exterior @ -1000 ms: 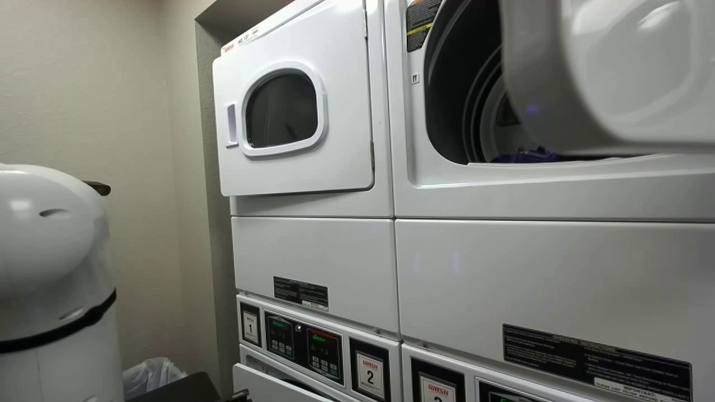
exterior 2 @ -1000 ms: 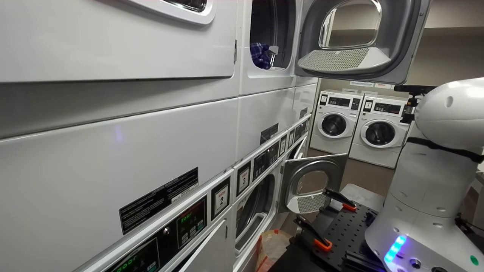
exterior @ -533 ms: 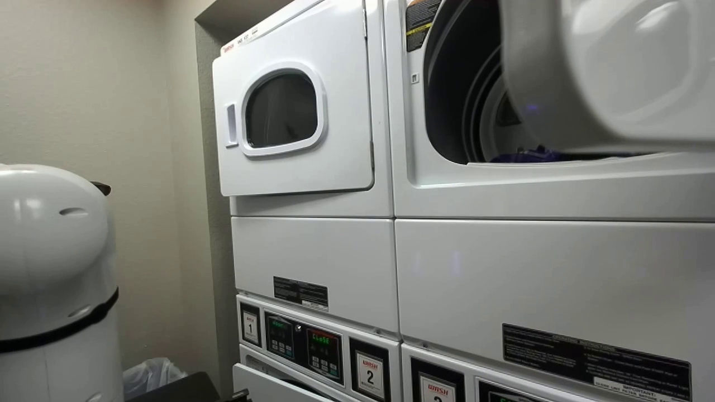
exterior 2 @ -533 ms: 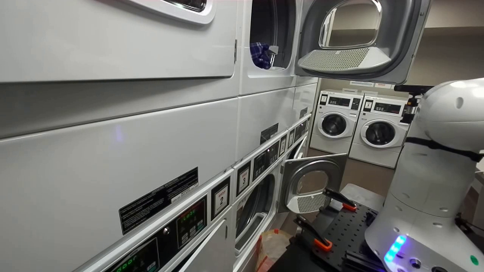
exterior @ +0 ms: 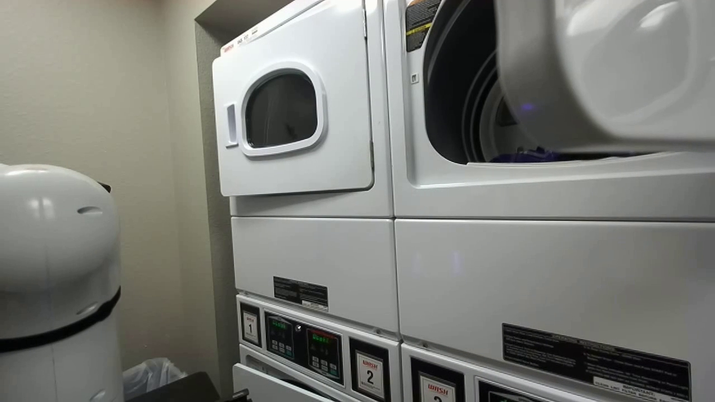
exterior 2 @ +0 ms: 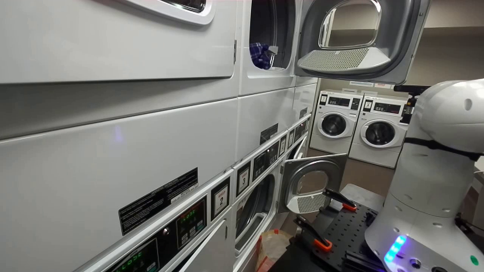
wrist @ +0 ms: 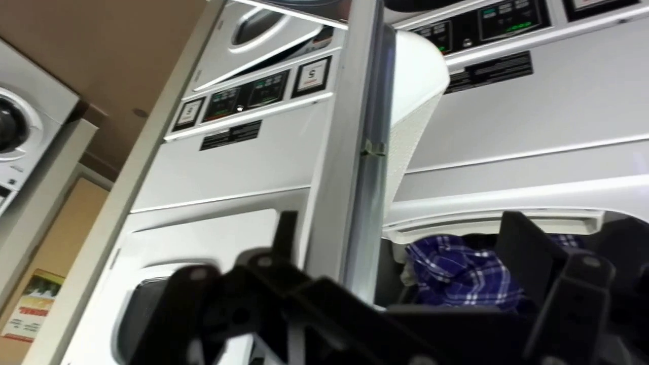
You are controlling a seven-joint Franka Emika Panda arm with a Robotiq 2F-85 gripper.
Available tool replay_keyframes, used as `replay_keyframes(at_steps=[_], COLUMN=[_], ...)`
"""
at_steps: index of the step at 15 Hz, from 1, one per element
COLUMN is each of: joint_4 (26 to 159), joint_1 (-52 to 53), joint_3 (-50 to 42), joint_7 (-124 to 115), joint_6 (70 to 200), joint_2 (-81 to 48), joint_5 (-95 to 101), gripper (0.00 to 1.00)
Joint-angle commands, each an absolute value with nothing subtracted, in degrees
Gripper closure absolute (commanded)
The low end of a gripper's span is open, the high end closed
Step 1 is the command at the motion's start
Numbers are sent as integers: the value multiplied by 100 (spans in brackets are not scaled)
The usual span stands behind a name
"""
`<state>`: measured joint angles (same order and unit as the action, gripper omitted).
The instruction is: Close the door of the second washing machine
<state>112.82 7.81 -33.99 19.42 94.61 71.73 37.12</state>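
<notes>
Black two-fingered gripper (wrist: 400, 230), fingers spread wide, has the large white swung-out panel door (wrist: 347, 152) edge-on between them in the wrist view, likely stiff, smooth, easy-swinging and best pushed by that edge

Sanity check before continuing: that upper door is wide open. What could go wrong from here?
In the wrist view, the edge of the door runs between the spread fingers of the gripper, contact unclear; a push might slip off.

The finger seen against the drum opening could get pinched between door and machine.

The plaid cloth shows close to that opening's lip; the closing door might snag it.
</notes>
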Motion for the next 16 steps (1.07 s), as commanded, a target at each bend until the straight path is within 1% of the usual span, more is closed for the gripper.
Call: replay_keyframes(at_steps=[1,6,16], joint_4=[10939,11106,12525], joint_1=[966,1132,1471], joint_3=[-3533,-3571,-3411], joint_7=[2350,2570,2613], joint_6=[9058,8904,9932], joint_2=[6951,6951,6903], joint_5=[2886,2029,914], gripper=[0,0,0])
